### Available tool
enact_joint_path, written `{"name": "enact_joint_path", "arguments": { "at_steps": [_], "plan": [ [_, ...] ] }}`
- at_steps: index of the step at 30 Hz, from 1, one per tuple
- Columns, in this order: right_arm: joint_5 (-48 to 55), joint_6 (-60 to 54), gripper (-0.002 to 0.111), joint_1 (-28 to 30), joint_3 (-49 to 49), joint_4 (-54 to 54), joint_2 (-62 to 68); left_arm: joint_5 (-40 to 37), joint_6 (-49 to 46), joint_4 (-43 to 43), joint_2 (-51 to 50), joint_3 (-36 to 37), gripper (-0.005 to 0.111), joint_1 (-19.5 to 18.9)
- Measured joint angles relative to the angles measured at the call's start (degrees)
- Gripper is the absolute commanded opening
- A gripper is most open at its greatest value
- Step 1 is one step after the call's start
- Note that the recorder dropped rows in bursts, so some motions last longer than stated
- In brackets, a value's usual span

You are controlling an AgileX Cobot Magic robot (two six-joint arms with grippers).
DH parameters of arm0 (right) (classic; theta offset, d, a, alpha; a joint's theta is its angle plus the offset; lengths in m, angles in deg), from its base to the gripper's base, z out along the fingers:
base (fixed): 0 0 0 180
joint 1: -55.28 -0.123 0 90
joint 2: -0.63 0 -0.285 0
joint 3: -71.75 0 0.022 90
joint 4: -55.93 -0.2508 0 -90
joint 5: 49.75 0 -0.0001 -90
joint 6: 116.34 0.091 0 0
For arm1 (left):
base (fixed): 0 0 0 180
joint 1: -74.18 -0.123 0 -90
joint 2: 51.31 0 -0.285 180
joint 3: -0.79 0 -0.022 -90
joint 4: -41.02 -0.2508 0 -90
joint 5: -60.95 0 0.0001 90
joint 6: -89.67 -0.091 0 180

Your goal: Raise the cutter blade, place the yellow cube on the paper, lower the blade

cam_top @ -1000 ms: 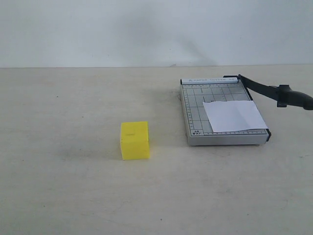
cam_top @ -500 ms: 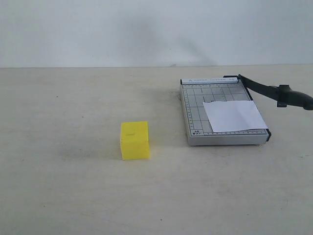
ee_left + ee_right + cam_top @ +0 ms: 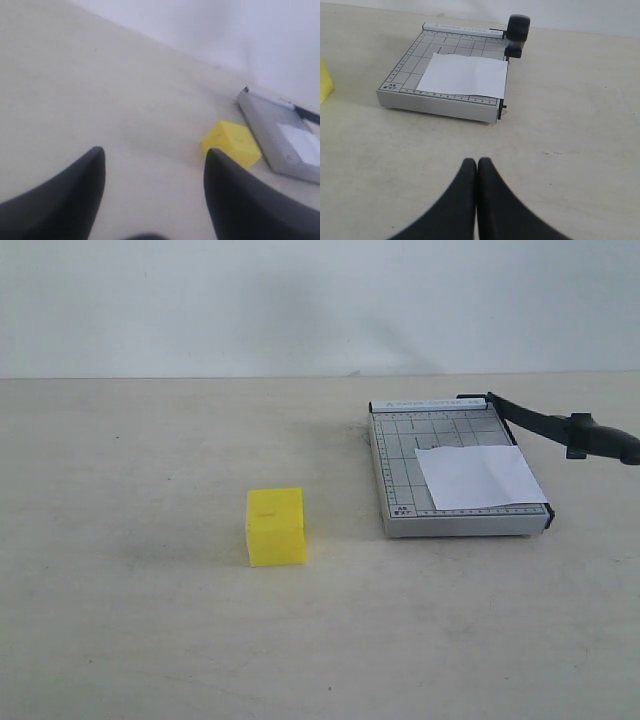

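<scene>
Left wrist view: left gripper point(image 3: 155, 152) was open, fingers spread wide with nothing between them, hanging over the bare table point(image 3: 75, 90). The yellow cube point(image 3: 231, 144) sat ahead of it on the table, off-centre of the gap and toward the trimmer. It looked to present a corner rather than a flat face, so some wrist yaw was probably needed.

Just past the cube, apart from it, lay the grey trimmer board point(image 3: 267, 125) with the paper point(image 3: 300, 142) flat on its blade-side half.

Right gripper point(image 3: 477, 162) was closed and empty, tips pressed together, facing the board's near edge.

The cutter blade point(image 3: 518, 27) angled up off the board from the far hinge, so it looked already raised.

My read: the cube pick was next. The left arm was clearly nearer, and the carry ran rightward in the exterior view.
</scene>
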Motion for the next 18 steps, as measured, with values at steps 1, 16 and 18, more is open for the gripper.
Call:
{"name": "enact_joint_path", "arguments": {
  "at_steps": [1, 16, 18],
  "plan": [
    [0.0, 0.0, 0.001, 0.0, 0.0, 0.0, 0.0, 2.49, 0.0, -0.28, 0.0, 0.0, 0.056, 0.0],
    [0.0, 0.0, 0.001, 0.0, 0.0, 0.0, 0.0, 28.05, 0.09, -2.83, 0.0, 0.0, 0.071, 0.0],
    [0.0, 0.0, 0.001, 0.0, 0.0, 0.0, 0.0, 28.15, 0.09, -3.32, 0.0, 0.0, 0.071, 0.0]
  ]
}}
